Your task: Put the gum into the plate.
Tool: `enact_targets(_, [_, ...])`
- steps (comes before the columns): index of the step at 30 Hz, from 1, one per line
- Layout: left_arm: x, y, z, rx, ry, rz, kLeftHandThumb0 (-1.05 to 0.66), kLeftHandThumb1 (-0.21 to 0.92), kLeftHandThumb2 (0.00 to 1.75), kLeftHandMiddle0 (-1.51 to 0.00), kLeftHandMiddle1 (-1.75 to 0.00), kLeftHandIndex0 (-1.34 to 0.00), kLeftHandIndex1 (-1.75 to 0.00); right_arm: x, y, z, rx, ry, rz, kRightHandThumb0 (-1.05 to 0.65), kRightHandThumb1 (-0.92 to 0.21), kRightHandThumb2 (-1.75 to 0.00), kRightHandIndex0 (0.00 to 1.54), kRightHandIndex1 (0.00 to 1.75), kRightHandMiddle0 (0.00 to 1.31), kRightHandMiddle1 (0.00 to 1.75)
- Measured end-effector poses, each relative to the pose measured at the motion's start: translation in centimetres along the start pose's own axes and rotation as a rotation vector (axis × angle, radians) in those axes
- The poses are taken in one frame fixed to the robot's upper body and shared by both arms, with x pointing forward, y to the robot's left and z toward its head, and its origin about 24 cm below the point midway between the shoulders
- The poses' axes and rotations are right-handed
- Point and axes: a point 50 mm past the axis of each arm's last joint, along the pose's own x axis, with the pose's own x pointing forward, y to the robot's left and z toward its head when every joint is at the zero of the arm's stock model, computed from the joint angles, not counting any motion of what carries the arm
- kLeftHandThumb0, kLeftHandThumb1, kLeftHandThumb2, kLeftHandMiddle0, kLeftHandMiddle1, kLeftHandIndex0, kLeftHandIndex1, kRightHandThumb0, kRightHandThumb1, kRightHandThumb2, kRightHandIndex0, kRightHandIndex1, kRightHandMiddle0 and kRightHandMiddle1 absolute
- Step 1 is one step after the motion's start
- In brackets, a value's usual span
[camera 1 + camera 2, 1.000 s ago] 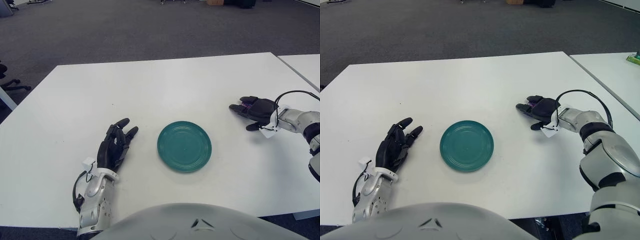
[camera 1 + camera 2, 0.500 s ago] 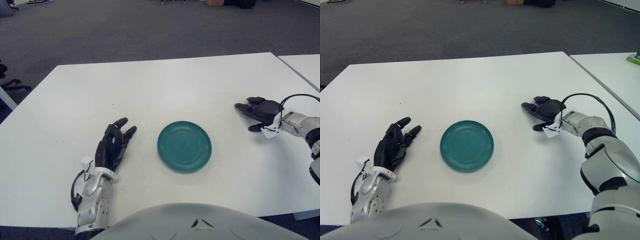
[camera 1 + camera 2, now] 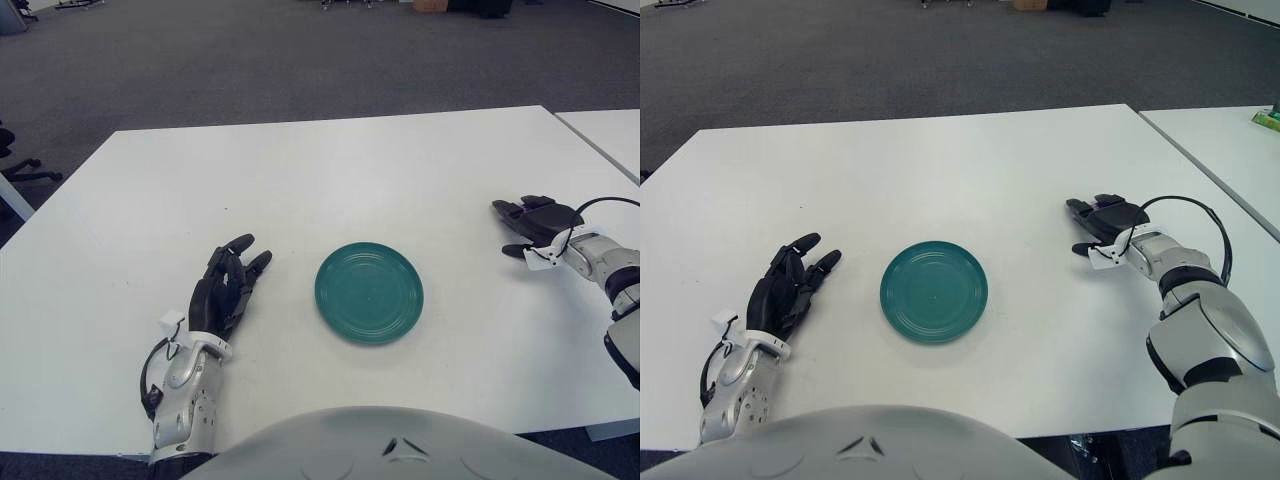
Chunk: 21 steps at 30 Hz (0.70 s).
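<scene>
right hand [image 3: 1102, 216] is palm-down on the worktop well right of the teal plate [image 3: 369, 292], grip and gum not discernible | left hand [image 3: 228, 288] is idling open, left of plate | plate is sitting bare on worktop [image 3: 330, 180]; delivery pending

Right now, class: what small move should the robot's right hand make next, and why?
Probably bring the right hand leftward toward the plate: the plate holds nothing, that hand shows well to its right, and the left hand shows idle at the plate's left.
</scene>
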Motion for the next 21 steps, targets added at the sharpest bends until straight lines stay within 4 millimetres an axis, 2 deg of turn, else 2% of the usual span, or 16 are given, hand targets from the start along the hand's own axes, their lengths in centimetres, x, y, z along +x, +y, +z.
enact_targets(5, [0.4,0.0,0.0,-0.001,0.001,-0.002,-0.75,0.92,0.72,-0.41,-0.62,-0.13,-1.07,0.5,0.3,0.3,0.143,0.079,-0.008,-1.03,-0.92,-0.45,0.19,0.00,0.00,0.25])
enact_targets(13, [1.0,0.4,0.1,-0.001,-0.003,-0.006,-0.75,0.92,0.72,-0.41,-0.62,-0.13,-1.07,0.8,0.6,0.5,0.231,0.158,-0.026,-1.04,-0.92,-0.44,0.25,0.03,0.00,0.31])
enact_targets(16, [1.2,0.6,0.2,0.003,-0.003,-0.006,-0.75,0.92,0.72,-0.41,-0.62,-0.13,-1.07,1.0,0.4,0.7,0.259,0.175,-0.041,-1.05,-0.92,-0.43,0.26,0.03,0.00,0.32])
enact_targets(21, [1.8,1.1,0.3,0.007,-0.003,-0.006,-0.75,0.92,0.72,-0.41,-0.62,-0.13,-1.07,1.7,-1.0,1.2,0.321,0.182,-0.065,-1.04,-0.92,-0.42,0.26,0.02,0.00,0.33])
